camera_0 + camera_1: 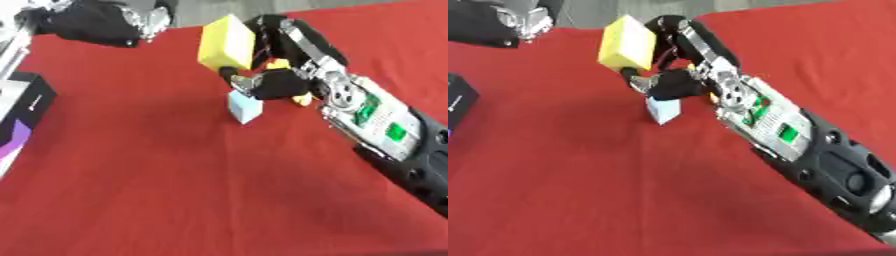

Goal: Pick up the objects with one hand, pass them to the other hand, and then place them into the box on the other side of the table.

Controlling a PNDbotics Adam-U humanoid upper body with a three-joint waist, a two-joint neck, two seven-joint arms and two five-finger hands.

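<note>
My right hand (282,84) reaches in from the right and holds a yellow block (224,43) above the red table, fingers behind it and thumb curled under its lower edge. Just below the hand a small light blue cube (245,109) stands on the cloth, apart from the block. Small yellow pieces (302,100) show beside the palm, partly hidden by it. My left hand (94,22) hovers at the table's far left corner, well left of the block; I cannot make out how its fingers stand.
A black box with white and purple sides (24,107) sits at the left edge of the table. Red cloth (175,190) covers the table, and the right forearm (385,130) crosses its right side.
</note>
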